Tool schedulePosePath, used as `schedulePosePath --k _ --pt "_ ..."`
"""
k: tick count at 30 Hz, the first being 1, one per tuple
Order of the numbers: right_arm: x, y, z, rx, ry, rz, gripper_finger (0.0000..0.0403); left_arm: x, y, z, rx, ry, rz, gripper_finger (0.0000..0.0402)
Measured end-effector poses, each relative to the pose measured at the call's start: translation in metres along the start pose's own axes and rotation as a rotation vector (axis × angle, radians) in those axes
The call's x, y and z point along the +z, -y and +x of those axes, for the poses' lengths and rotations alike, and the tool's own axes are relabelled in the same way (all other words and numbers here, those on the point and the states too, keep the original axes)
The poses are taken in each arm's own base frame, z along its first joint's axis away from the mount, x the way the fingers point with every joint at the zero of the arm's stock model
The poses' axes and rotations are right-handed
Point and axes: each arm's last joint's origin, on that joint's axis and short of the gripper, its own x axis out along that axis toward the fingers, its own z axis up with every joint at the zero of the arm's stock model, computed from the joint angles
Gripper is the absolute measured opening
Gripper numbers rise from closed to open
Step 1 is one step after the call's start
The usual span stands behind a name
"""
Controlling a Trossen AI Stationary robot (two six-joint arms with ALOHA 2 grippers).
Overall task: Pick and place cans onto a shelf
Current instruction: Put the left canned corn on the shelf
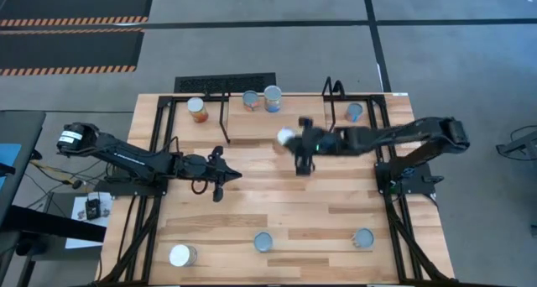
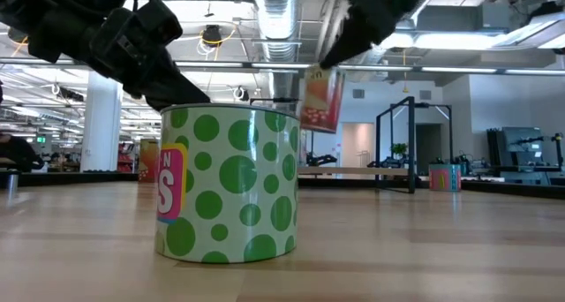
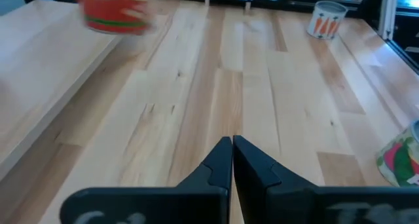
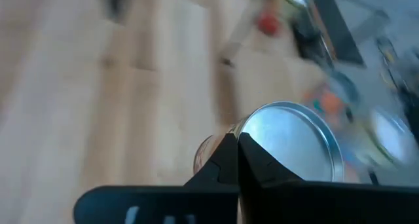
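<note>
Seen from above, the right gripper (image 1: 289, 141) carries a white-topped can (image 1: 286, 137) clear of the worktop (image 1: 277, 199), just short of the front edge of the shelf (image 1: 277, 123), which runs along the far side at twelve o'clock; the level view shows that can (image 2: 321, 99) hanging in the air with the fingers clamped on it, and the right wrist view shows its silvery lid (image 4: 292, 142) close behind the fingertips. Four cans appear to stand on or beside the shelf: an orange-labelled one (image 1: 197, 110) toward eleven o'clock, two blue-grey-topped ones (image 1: 251, 100) (image 1: 272, 97) near twelve, and another (image 1: 355, 112) toward one o'clock, by the black upright. Three remain along the near edge: a white-topped can (image 1: 180, 255) at seven o'clock, one (image 1: 263, 242) at six and one (image 1: 363, 237) at five; the green-dotted can (image 2: 228, 183) that fills the level view is probably one of these, though which cannot be told. The left gripper (image 1: 225, 174) waits over bare wood at about nine o'clock, its fingers pressed together on nothing in the left wrist view. By this count the job looks about a quarter done, with two cans on the shelf, a third on its way and five yet to be fetched.
</note>
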Motion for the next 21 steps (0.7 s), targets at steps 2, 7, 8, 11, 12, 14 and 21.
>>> schedulePosePath --k 2,7,8,11,12,14,21 --pt "-0.006 0.023 0.005 -0.056 -0.027 0.058 0.0007 0.000 0.000 0.000 0.000 0.002 0.000 0.0000" --pt "-0.030 0.074 0.031 -0.119 -0.106 0.146 0.0007 0.001 0.000 0.000 0.006 0.007 0.007 0.0000" --pt "-0.035 0.081 0.036 -0.127 -0.126 0.155 0.0007 0.001 0.000 0.000 0.006 0.008 0.008 0.0000" --pt "-0.042 0.102 0.049 -0.160 -0.162 0.174 0.0007 0.001 0.000 0.000 0.009 0.009 0.010 0.0000" --pt "-0.044 0.107 0.053 -0.158 -0.169 0.175 0.0007 0.001 0.000 0.000 0.010 0.010 0.010 0.0000" --pt "-0.045 0.115 0.061 -0.163 -0.191 0.174 0.0007 0.001 0.000 0.000 0.013 0.010 0.010 0.0000" --pt "-0.037 0.134 0.077 -0.156 -0.197 0.160 0.0008 0.001 -0.001 0.000 0.023 0.011 0.010 0.0000"
